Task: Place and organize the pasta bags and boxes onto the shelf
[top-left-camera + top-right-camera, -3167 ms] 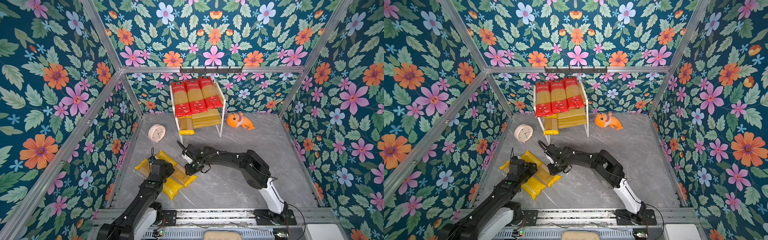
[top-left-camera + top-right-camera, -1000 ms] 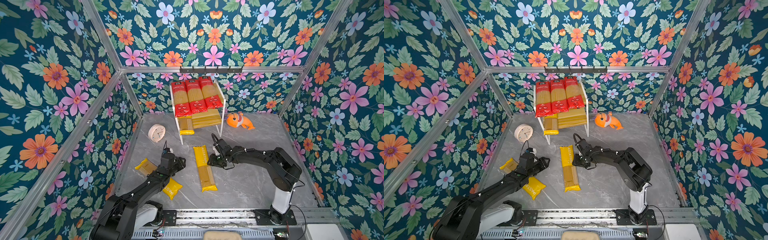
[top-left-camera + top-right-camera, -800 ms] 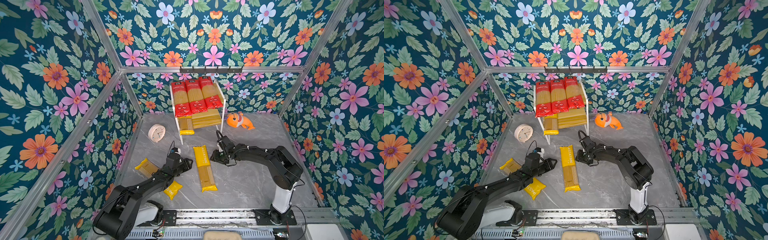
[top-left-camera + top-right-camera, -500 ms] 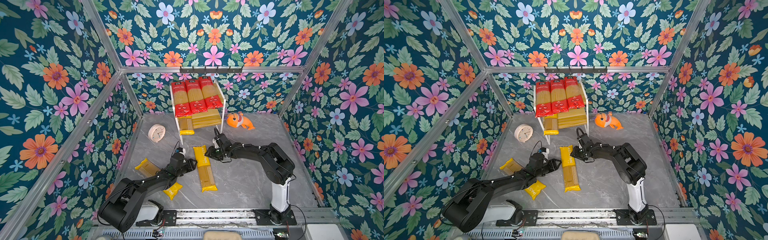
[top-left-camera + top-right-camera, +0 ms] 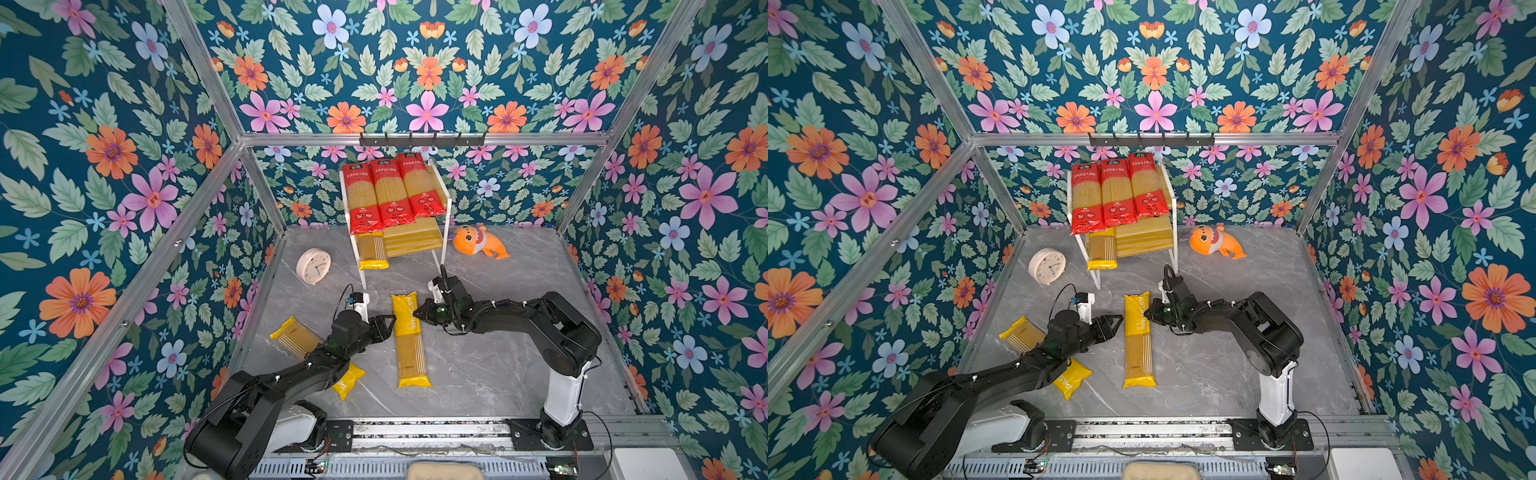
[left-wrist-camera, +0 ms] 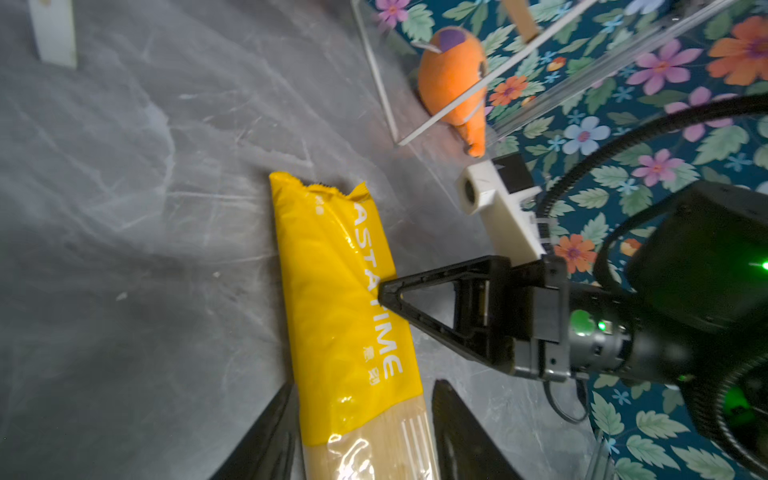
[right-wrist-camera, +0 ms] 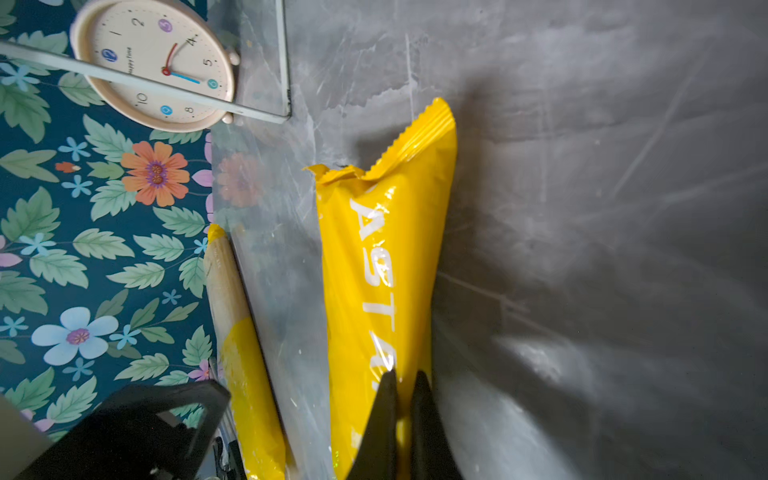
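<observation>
Closed in on the loose yellow pack [image 5: 409, 336] from both sides since a second ago; pack itself roughly unshifted, flat on the grey marbled tabletop [image 5: 498, 374], lengthwise toward the shelf [image 5: 415, 240], just short of its front legs. Noted right gripper [image 7: 404, 376] clenched on a ridge of glossy yellow film at the pack's printed end, beside the white brand lettering; parted a second back, pinched tight now. Noted left gripper [image 6: 365, 384] half spread, one finger either side of the pack near the join of yellow print and clear window; contact with the film not possible to tell. Second yellow pack [image 5: 297, 338] on the tabletop beneath the left arm, partly hidden. On the shelf: three red packs [image 5: 390, 195] side by side on the top tier; third yellow pack [image 5: 372, 249] on the lower board, end sticking out past the front. Boards pale wood, frame thin white metal. Round cream clock [image 5: 313, 266] and orange toy fish [image 5: 478, 243] flanking the shelf.
</observation>
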Controlling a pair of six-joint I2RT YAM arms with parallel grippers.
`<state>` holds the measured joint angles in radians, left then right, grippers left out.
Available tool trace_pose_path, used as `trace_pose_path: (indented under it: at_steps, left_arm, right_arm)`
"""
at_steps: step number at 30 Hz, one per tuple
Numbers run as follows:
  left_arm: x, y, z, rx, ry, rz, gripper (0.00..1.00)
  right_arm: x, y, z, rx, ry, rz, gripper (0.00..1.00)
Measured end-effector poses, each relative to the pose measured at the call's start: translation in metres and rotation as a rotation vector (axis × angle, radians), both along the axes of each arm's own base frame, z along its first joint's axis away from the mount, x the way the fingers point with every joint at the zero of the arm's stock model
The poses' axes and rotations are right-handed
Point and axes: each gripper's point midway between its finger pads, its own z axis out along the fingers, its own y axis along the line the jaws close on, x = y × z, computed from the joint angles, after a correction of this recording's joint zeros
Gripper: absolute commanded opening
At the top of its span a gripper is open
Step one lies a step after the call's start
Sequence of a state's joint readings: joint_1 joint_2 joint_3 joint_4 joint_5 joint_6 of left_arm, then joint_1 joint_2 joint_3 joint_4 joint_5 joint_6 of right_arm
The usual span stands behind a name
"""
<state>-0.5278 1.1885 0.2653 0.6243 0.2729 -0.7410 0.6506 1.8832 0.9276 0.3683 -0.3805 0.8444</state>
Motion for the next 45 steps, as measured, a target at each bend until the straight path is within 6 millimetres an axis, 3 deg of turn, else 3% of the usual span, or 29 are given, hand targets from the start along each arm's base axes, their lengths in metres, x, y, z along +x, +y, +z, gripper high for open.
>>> trace_pose_path:
  at_steps: [8, 15, 20, 26, 35, 45]
  left_arm:
    - [-0.012, -0.001, 0.048, -0.004, -0.276, -0.082, 0.62]
    - [-0.023, -0.005, 0.064, -0.064, -0.385, -0.133, 0.66]
    - [-0.03, -0.01, 0.082, -0.108, -0.462, -0.174, 0.69]
    - [-0.029, -0.014, 0.088, -0.127, -0.489, -0.194, 0.71]
    - [-0.022, -0.021, 0.091, -0.182, -0.501, -0.222, 0.72]
    - [-0.009, -0.033, 0.127, -0.301, -0.574, -0.299, 0.72]
  right_arm:
    - [-0.003, -0.007, 0.046, 0.101, -0.263, 0.02, 0.0]
    - [-0.004, -0.004, 0.103, 0.176, -0.517, 0.08, 0.0]
    - [-0.013, 0.0, 0.155, 0.244, -0.683, 0.142, 0.0]
    - [-0.018, 0.0, 0.204, 0.291, -0.829, 0.177, 0.0]
    - [-0.034, 0.006, 0.248, 0.357, -0.936, 0.263, 0.0]
    - [-0.051, 0.015, 0.279, 0.449, -0.948, 0.352, 0.0]
